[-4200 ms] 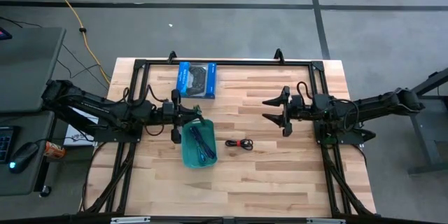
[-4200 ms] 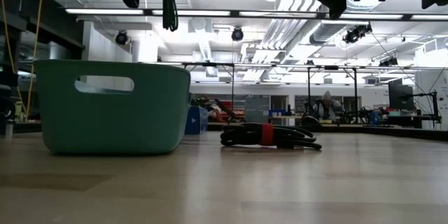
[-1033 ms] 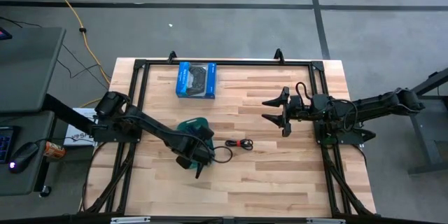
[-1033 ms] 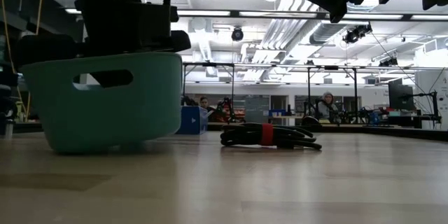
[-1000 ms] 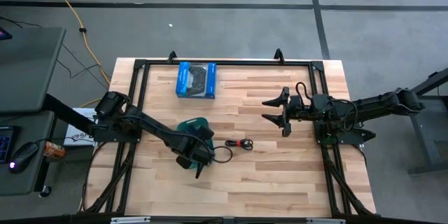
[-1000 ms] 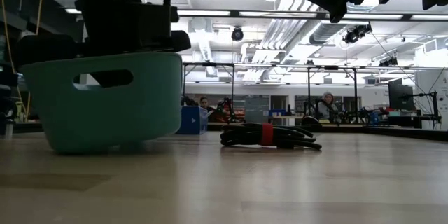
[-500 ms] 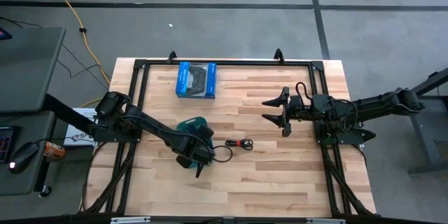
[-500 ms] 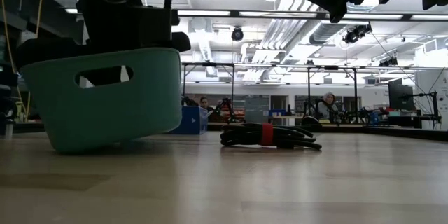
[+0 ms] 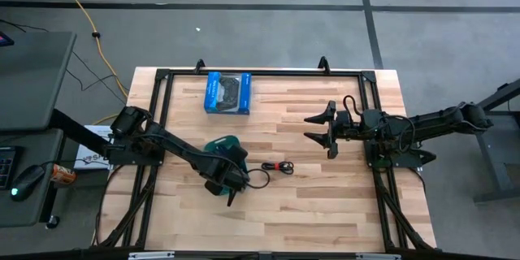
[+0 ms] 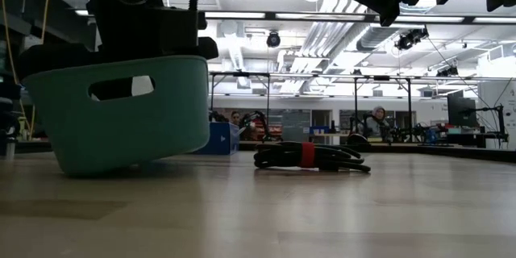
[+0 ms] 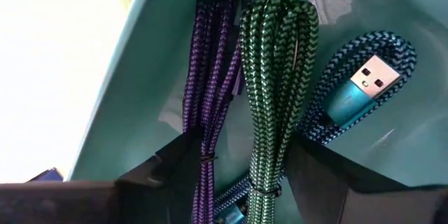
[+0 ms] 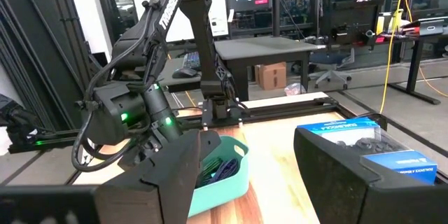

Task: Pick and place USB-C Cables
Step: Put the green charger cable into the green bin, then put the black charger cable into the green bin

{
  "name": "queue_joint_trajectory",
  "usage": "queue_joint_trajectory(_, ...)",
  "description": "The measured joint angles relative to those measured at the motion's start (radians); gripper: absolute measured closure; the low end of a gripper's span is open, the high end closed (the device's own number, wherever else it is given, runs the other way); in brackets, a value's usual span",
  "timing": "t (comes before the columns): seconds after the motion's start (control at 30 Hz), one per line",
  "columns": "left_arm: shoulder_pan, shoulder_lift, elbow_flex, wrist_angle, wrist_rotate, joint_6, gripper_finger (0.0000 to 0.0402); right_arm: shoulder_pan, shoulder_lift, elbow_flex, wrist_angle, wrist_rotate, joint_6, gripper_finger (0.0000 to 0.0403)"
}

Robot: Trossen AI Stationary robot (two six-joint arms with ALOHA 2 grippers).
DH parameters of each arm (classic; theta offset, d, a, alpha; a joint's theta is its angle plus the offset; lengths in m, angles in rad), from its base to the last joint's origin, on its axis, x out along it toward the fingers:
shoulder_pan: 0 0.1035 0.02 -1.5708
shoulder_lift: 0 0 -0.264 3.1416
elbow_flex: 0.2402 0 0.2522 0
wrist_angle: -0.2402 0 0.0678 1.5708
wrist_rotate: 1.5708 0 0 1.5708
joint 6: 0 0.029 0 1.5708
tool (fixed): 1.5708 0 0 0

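A teal bin (image 10: pixel 121 121) stands tipped left of the table's middle, on its left bottom edge. Inside it lie a purple cable (image 11: pixel 210 77), a green cable (image 11: pixel 276 77) and a blue-teal cable (image 11: pixel 357 84). My left gripper (image 11: pixel 246 143) reaches down into the bin (image 9: pixel 221 144), open, with the green and purple cables between its fingers. A black cable with a red tie (image 9: pixel 279 166) lies flat on the table right of the bin. My right gripper (image 9: pixel 311 127) hangs open above the table's right half, holding nothing. My left gripper comes into the bin from above, its fingers (image 11: pixel 175 171) on either side of the green and purple cables. Whether they touch the cables or the bin's wall (image 11: pixel 140 63), I cannot tell. The bin's right bottom edge (image 10: pixel 189 155) is off the table.
A blue box picturing a game controller (image 9: pixel 227 93) lies at the table's far edge, left of centre. A black frame (image 9: pixel 244 71) runs round the tabletop. Bare wood lies near and right of the black cable (image 10: pixel 310 156). People show in the room beyond.
The teal bin has tipped under my left arm: its right side has risen while its left bottom edge stays on the table. My right arm and the black cable have kept still.
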Motion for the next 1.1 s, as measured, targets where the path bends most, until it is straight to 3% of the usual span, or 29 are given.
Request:
queue_joint_trajectory(0.4,0.000,0.002,0.055,-0.057,-0.004,-0.028,0.0220,0.000,0.000,0.000,0.000,0.000,0.000,0.0180)
queue_joint_trajectory(0.67,0.000,0.002,0.180,-0.210,-0.006,-0.030,0.0220,0.000,0.000,0.000,-0.008,0.000,0.000,0.0180)
queue_joint_trajectory(0.93,0.000,-0.011,0.385,-0.472,-0.126,-0.136,0.0220,0.000,0.000,0.000,-0.011,0.000,0.000,0.0180)
queue_joint_trajectory(1.1,0.000,-0.109,0.428,-0.439,-0.149,-0.203,0.0220,0.000,0.000,0.000,-0.020,0.000,0.002,0.0180)
